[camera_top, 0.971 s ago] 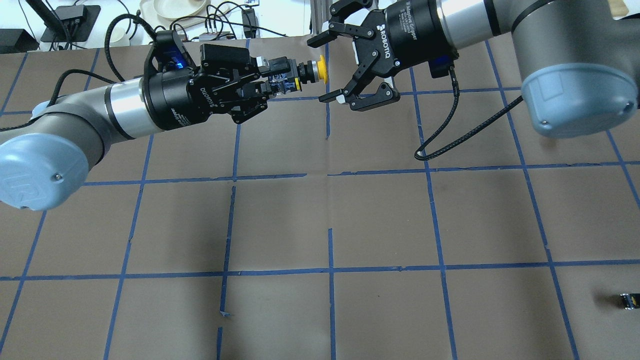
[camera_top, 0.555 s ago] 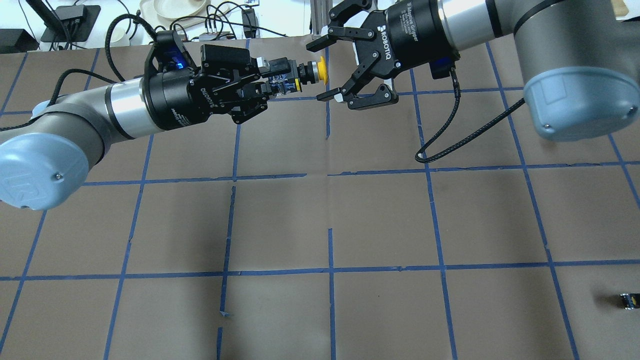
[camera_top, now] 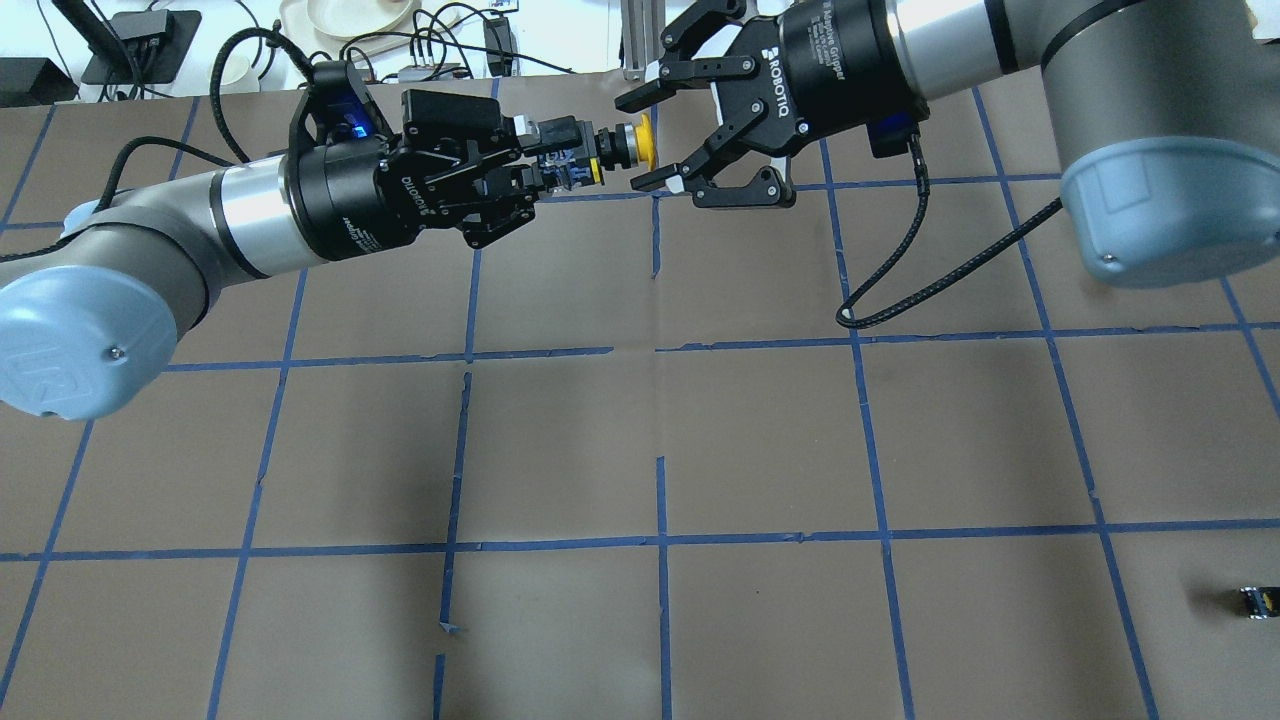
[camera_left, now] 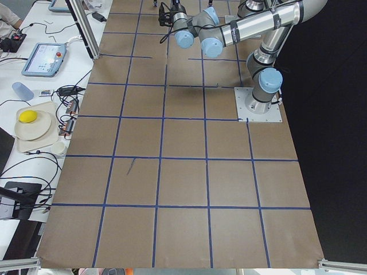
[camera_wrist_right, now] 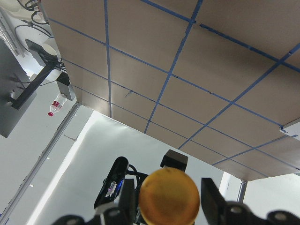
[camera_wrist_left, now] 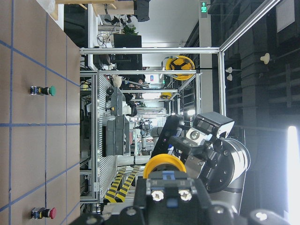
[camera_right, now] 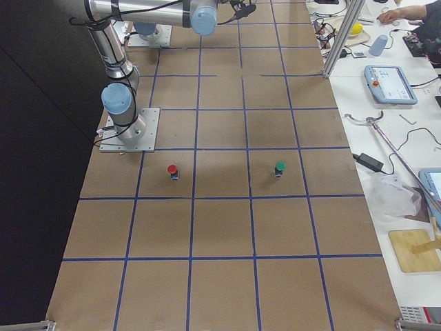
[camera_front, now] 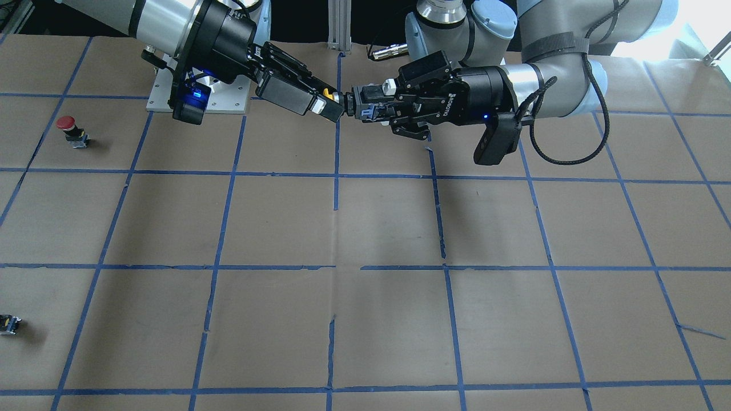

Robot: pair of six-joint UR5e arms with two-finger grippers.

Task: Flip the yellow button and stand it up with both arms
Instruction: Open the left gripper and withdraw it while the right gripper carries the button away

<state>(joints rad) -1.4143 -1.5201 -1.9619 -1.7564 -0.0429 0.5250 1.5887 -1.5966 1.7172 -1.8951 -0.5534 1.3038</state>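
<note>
Yellow button [camera_top: 615, 147] is held level in the air above the bench [camera_top: 760, 440]. The left gripper [camera_top: 560, 150] has its fingers [camera_top: 515, 183] clamped on the button's base. The right gripper [camera_top: 635, 143] has its fingers [camera_top: 655, 181] spread apart, 1 on each side of the yellow cap, without touching it. A red button [camera_front: 67, 123] stands well apart on the bench.

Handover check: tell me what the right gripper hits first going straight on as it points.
The right gripper would meet the cap of the yellow button, held out by the left gripper, roughly between the open jaws; exact depth unclear.
</note>
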